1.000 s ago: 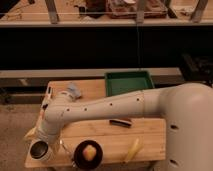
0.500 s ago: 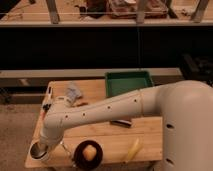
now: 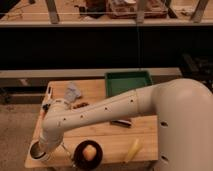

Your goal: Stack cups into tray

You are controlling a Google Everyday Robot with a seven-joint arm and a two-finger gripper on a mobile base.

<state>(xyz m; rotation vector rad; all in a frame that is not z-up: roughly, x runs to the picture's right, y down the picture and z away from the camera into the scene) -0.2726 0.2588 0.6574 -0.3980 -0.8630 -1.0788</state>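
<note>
A small pale whitish-grey cup (image 3: 38, 150) with a dark inside stands at the table's front left corner. My gripper (image 3: 45, 146) is at the end of the white arm, right at the cup, and its far end is mostly hidden by the wrist. The green tray (image 3: 128, 82) with a raised rim lies at the back of the table, right of centre, far from the cup. I cannot tell whether the cup is held.
A dark brown bowl (image 3: 88, 154) holding an orange-yellow fruit sits right of the cup. A banana (image 3: 132, 149) lies at the front right. A crumpled grey cloth (image 3: 73, 91) lies at the back left. A small dark object (image 3: 121, 122) lies under the arm.
The arm has sunk a little lower over the front left corner. The cup has stayed in place.
</note>
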